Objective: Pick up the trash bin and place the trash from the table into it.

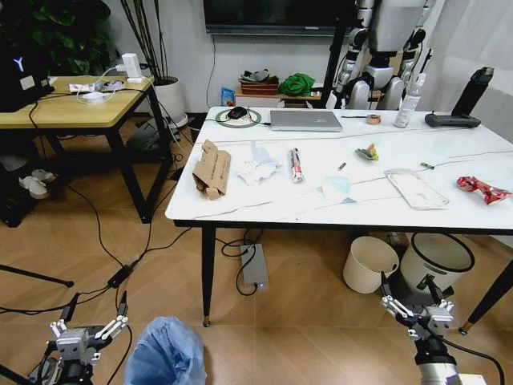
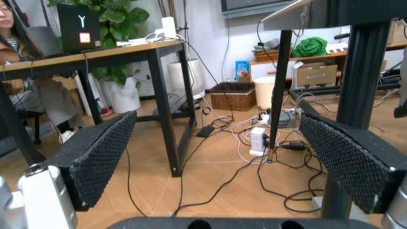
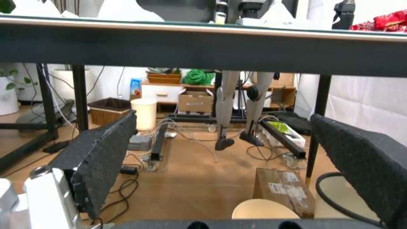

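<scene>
The trash bin point(image 1: 166, 351), lined with a puffy light-blue bag, stands on the floor at the lower edge of the head view. My left gripper point(image 1: 88, 326) point(image 2: 219, 160) hangs open just left of it, apart from it. My right gripper point(image 1: 417, 305) point(image 3: 229, 162) is open, low in front of the table's right end. On the table point(image 1: 264, 210) lies trash: crushed cardboard point(image 1: 212, 168), crumpled white paper point(image 1: 258, 166), a face mask point(image 1: 337, 188), a clear plastic pack point(image 1: 415, 189) and a red wrapper point(image 1: 481, 189) point(image 3: 391, 21).
Under the table's right end stand a cream bin point(image 1: 369, 263) point(image 3: 264, 210) and a black-rimmed white bin point(image 1: 435, 261). A laptop point(image 1: 305, 120) and a spray bottle point(image 1: 409, 103) sit at the table's far side. A wooden table point(image 1: 72, 108) stands to the left. Cables point(image 1: 112, 277) cross the floor.
</scene>
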Controlling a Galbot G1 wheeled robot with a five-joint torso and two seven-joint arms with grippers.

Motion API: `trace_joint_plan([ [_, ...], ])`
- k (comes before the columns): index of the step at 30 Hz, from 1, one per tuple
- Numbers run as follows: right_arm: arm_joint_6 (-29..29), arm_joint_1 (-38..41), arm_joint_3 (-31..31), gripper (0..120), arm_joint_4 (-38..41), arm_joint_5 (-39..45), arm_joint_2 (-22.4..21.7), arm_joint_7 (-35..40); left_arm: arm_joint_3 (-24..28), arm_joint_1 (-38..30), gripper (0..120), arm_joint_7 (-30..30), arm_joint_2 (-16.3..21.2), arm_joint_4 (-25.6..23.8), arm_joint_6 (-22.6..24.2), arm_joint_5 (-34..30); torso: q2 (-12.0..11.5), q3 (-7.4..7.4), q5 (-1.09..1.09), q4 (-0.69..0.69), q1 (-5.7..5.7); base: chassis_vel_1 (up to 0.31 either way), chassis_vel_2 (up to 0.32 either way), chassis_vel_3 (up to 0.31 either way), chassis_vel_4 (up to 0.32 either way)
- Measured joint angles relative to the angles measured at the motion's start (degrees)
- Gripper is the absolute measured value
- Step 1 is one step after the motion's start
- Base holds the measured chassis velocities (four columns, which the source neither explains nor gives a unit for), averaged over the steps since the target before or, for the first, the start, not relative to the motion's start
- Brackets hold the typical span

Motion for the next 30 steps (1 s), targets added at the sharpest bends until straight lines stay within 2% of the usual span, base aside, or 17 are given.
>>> trace_joint_plan([
  [17,0.1,0.2,-0.4,100,-0.4,-0.5,0.5,0.0,-0.1,0.0,100,-0.1,-0.1,0.0,0.0,0.0,-3.9,-2.23,-0.01,0.00,-1.63,0.000,0.000,0.000,0.000],
  [30,2.0,1.9,-1.2,100,-4.2,-1.4,5.0,-0.1,-0.1,0.4,100,0.0,-1.5,0.1,-0.1,0.3,-7.0,-4.15,0.00,0.00,-2.88,0.000,0.000,0.000,0.000],
])
